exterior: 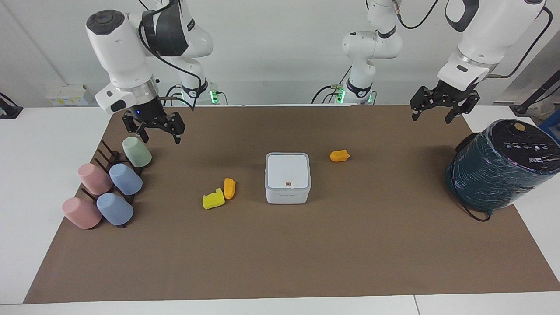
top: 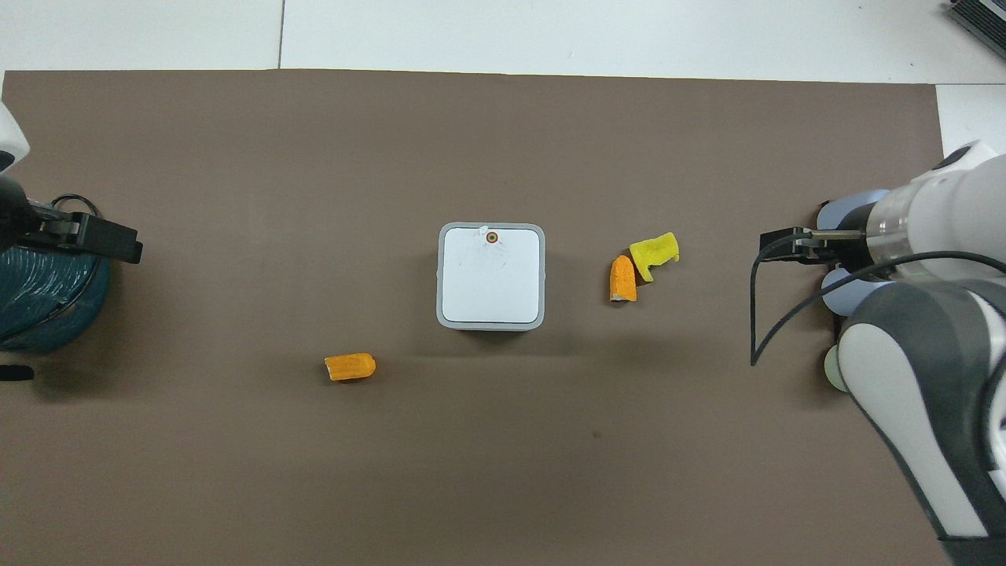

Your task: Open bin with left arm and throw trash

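The white square bin stands in the middle of the brown mat with its lid shut, the orange dot on top; it also shows in the overhead view. A yellow piece of trash and an orange piece lie together beside the bin, toward the right arm's end. Another orange piece lies nearer to the robots, toward the left arm's end. My left gripper hangs open and empty over the mat's edge near the robots. My right gripper is open and empty, over the mat beside the green cup.
A big dark teal wrapped cylinder stands at the left arm's end of the table. Pastel cups lie on a dark rack at the right arm's end. The brown mat covers most of the table.
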Tool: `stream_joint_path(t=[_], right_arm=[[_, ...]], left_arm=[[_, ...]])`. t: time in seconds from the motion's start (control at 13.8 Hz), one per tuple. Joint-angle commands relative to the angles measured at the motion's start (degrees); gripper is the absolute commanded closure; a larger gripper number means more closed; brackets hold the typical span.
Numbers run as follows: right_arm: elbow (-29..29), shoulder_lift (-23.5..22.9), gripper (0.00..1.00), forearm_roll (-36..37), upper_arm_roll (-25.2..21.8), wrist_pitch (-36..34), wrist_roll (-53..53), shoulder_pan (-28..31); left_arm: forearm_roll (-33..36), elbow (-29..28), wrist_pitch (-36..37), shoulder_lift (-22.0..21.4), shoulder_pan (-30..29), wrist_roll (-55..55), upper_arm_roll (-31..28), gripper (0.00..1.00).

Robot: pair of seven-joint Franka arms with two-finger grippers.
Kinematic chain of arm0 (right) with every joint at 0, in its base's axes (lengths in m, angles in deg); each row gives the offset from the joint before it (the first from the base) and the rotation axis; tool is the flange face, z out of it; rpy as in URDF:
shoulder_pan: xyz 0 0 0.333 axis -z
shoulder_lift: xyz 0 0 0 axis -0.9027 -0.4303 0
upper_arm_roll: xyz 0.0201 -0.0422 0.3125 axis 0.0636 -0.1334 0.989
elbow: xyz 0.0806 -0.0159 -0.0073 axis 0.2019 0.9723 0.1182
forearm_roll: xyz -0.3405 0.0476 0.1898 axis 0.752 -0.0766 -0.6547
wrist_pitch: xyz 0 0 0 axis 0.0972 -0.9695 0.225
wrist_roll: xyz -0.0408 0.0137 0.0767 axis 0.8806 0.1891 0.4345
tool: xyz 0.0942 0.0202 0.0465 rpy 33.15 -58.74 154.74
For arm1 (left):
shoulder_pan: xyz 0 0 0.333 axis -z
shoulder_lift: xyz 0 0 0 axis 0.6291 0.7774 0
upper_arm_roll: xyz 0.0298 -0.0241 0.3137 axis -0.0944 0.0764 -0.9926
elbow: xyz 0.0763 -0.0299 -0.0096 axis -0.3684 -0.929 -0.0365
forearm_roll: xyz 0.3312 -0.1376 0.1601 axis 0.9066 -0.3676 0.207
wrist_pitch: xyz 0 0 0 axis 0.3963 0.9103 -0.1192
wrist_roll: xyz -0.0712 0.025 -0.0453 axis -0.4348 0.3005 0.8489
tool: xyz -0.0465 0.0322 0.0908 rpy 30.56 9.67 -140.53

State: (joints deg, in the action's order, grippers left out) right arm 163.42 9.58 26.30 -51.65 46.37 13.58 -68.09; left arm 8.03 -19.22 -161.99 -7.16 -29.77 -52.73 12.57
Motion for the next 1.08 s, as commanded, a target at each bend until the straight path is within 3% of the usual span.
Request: stream_joint_path(t=[0.0,0.22,0.51,0.94,1.01], right_arm=[[0.4,-6.1,0.00,-1.2,0.1,7.7,0.7,-1.4],[0.8,-13.3,0.00,-1.3,0.1,18.2,0.7,-2.3],[2.9,-18.4,0.00,-1.2,0.1,26.8,0.9,-3.1],[8.0,-18.7,0.00,-1.3,0.1,28.7,1.3,-5.2],[8.5,-18.6,0.00,-1.3,0.1,28.8,1.3,-5.2]], left_arm=[[1.1,-8.2,-5.2,-4.6,0.4,0.4,0.5,0.00],[1.1,-11.2,-6.2,-5.8,1.9,-0.5,0.9,0.00],[1.0,-16.1,-11.3,-5.4,6.3,-6.1,1.0,0.00],[-2.0,-18.6,-23.5,-0.5,14.7,-21.6,1.0,0.00],[-3.0,-18.5,-25.2,-0.1,16.3,-24.1,1.0,0.06]])
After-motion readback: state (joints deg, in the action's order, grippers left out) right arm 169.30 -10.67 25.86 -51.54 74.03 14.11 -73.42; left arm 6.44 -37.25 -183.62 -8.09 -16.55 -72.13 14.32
